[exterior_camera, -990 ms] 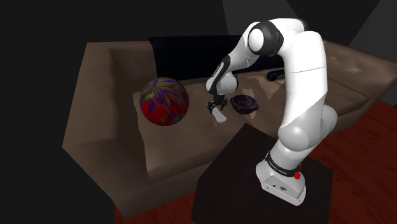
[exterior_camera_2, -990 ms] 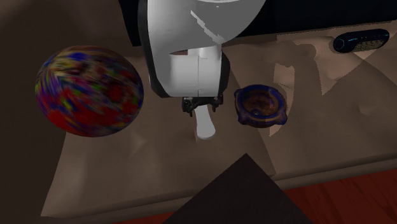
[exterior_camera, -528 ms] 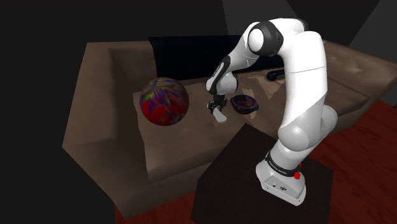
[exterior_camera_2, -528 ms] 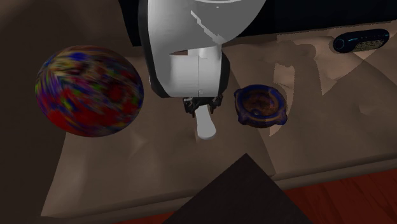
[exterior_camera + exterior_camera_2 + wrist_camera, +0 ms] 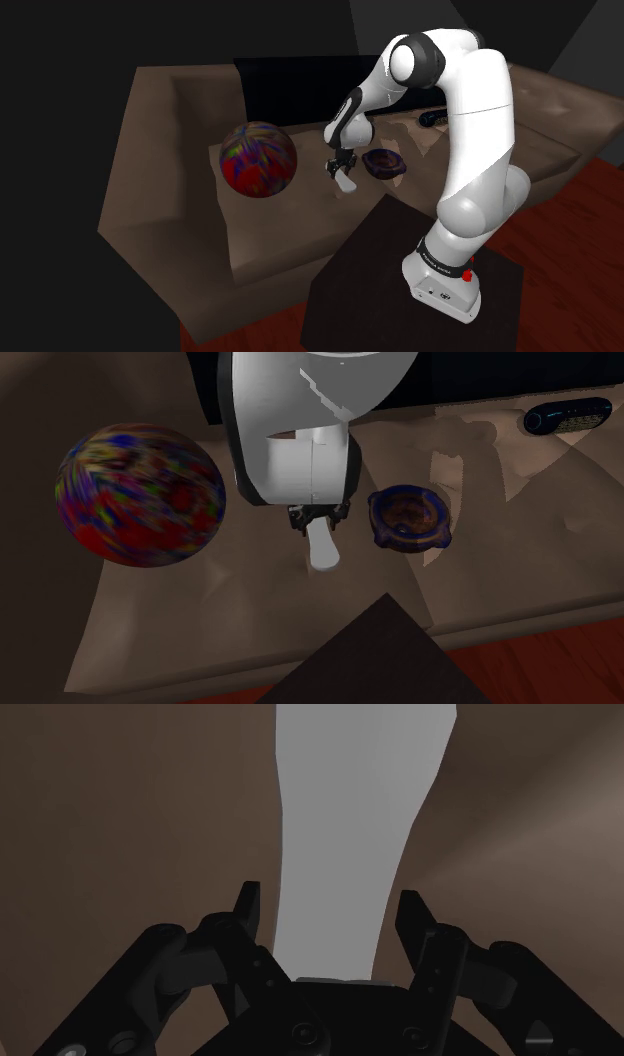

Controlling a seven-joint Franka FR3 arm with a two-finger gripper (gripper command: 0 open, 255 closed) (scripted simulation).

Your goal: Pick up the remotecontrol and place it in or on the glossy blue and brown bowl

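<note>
claw (image 5: pixel 332 902) low astride white remote (image 5: pixel 355 814)

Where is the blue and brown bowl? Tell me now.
In the second exterior view the bowl sits on the brown sofa seat, just right of the white remote at the gripper.

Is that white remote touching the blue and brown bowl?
Apart. The second exterior view shows bare sofa between the remote and the bowl.
</note>
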